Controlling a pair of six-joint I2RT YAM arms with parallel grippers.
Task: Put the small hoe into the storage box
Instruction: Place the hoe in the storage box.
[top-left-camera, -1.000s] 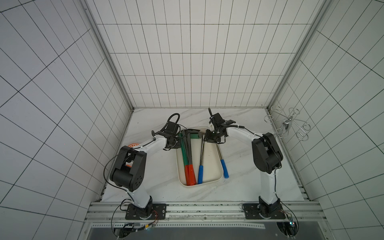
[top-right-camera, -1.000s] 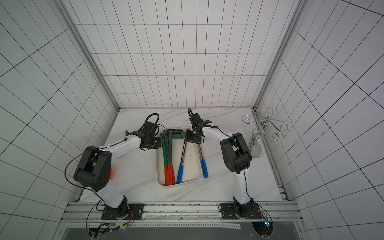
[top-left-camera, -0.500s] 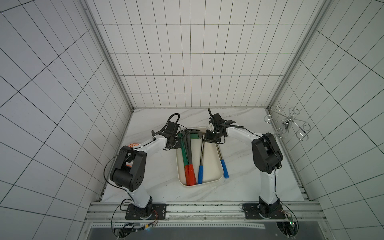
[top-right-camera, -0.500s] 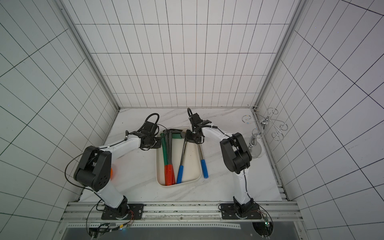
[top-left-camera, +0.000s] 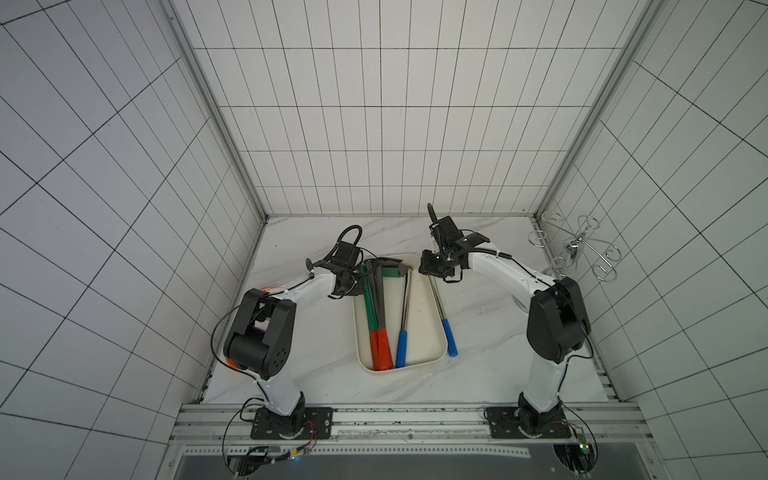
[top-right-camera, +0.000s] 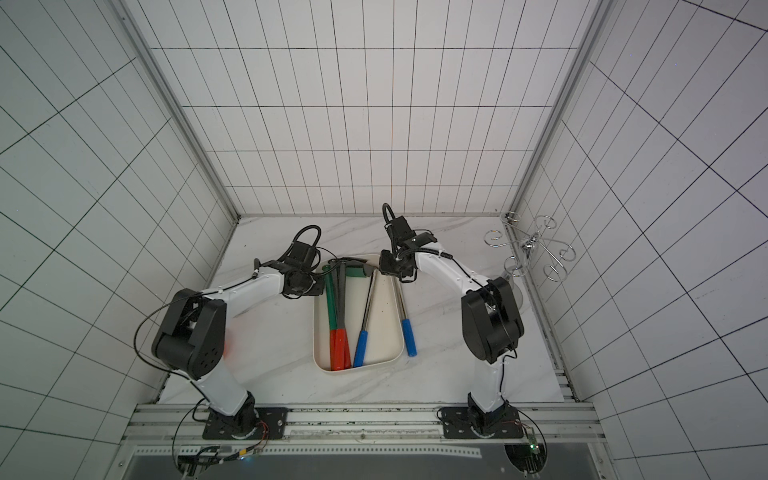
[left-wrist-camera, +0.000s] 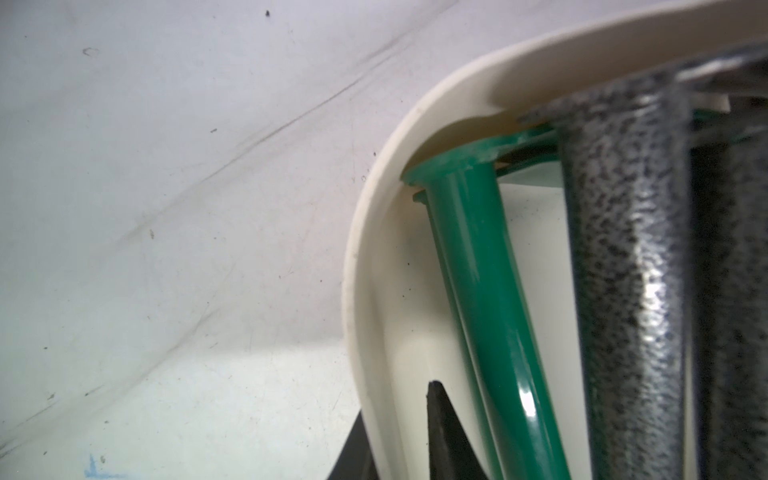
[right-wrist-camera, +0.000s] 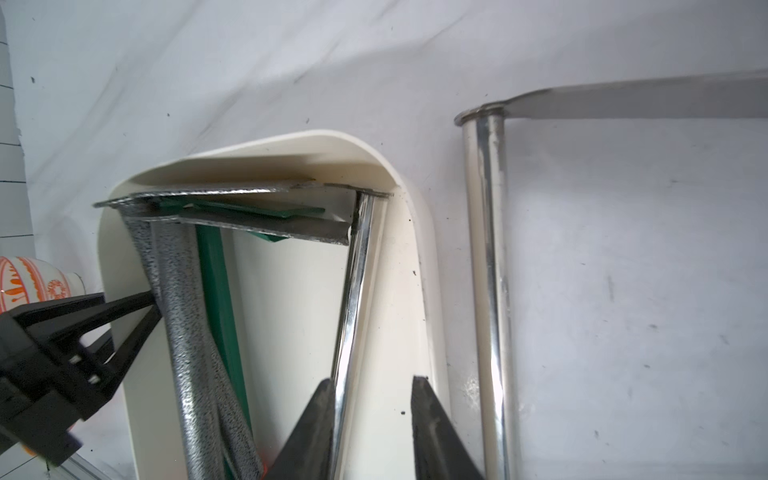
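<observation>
The cream storage box (top-left-camera: 399, 371) (top-right-camera: 353, 370) lies mid-table. In it lie a green hoe (left-wrist-camera: 469, 270), two speckled grey hoes (left-wrist-camera: 623, 249) and a small chrome hoe with a blue handle (top-left-camera: 405, 307) (right-wrist-camera: 357, 270). My left gripper (top-left-camera: 357, 286) (left-wrist-camera: 395, 415) is shut on the box's left wall (left-wrist-camera: 361, 232), one finger inside and one outside. My right gripper (top-left-camera: 422, 272) (right-wrist-camera: 372, 384) is open over the box's right side. The chrome shaft lies below the fingers and touches neither. A second chrome hoe (top-left-camera: 449, 340) (right-wrist-camera: 486, 249) lies on the table just right of the box.
A small orange-patterned bowl (right-wrist-camera: 29, 282) sits left of the box, behind my left arm. A wire rack (top-left-camera: 577, 249) stands at the back right against the wall. Tiled walls close in the marble table on three sides.
The right gripper's jaws have eased slightly apart and risen above the chrome shaft. The left arm, the box and the hoes stay where they were.
</observation>
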